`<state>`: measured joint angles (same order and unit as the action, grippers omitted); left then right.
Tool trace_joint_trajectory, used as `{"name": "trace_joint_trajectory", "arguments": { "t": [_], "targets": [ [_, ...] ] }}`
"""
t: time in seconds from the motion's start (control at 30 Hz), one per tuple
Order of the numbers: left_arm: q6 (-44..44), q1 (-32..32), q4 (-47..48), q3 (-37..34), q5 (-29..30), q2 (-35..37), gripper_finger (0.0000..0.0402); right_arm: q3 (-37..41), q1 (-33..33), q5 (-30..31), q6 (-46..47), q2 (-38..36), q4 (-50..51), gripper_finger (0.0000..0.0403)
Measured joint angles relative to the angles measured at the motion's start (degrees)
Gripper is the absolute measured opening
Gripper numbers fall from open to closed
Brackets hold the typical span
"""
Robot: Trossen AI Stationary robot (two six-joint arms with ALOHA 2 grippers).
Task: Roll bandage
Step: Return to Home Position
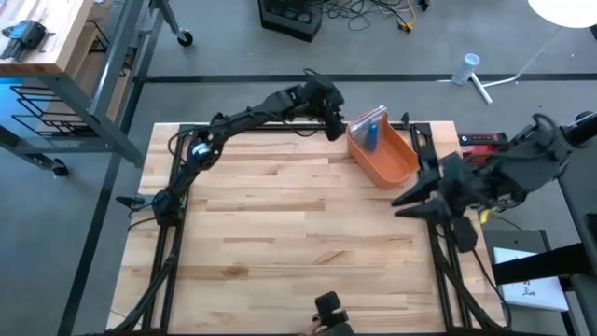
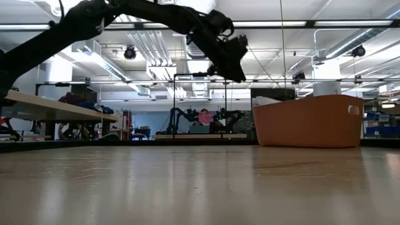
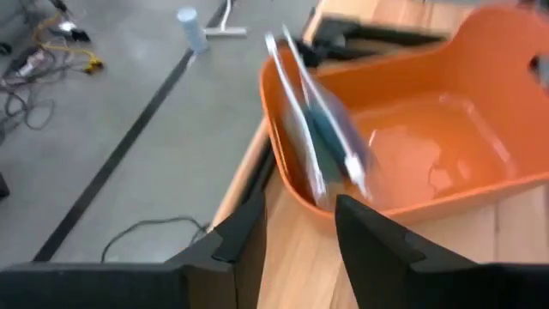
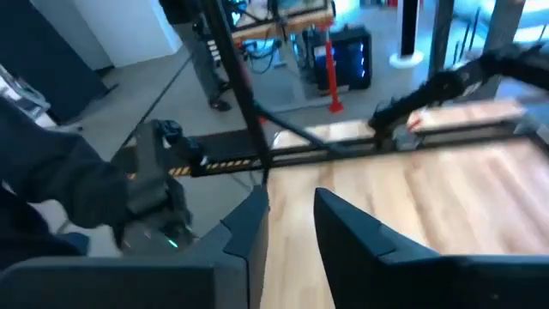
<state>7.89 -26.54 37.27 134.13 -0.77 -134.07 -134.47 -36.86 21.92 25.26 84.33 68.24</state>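
bandage (image 1: 371, 138), the blue roll inside its clear zip bag (image 3: 313, 129), stands on edge in the orange bin (image 1: 401, 170) at the far right of the table (image 1: 280, 233), leaning on the wall nearest the left gripper (image 1: 334, 126). that gripper hangs just beside the bin, fingers apart, empty. the right gripper (image 1: 410, 203) moves by the right edge, also spread and empty. the low view shows the top of the bag above the bin wall.
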Motion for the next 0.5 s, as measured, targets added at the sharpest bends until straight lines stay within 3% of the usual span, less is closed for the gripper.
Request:
{"name": "trace_joint_trajectory", "arguments": {
  "t": [0.17, 0.37, 0.5],
  "targets": [
    [-4.3, -0.2, -1.2, 0.0, -0.9, 3.4, 0.0121, 0.0, 0.0, 0.1, -9.5, -3.4, -0.1, 0.0052],
    [-8.0, -0.1, -8.3, 0.0, -12.8, 10.5, 0.0086, 0.0, 0.0, 0.1, -25.7, -8.2, -3.0, 0.0005],
    [-9.6, 0.6, -7.6, -0.6, -15.4, 15.9, 0.0039, 0.2, 0.6, 0.0, -34.8, -12.0, -4.7, 0.0001]
  ]
}}
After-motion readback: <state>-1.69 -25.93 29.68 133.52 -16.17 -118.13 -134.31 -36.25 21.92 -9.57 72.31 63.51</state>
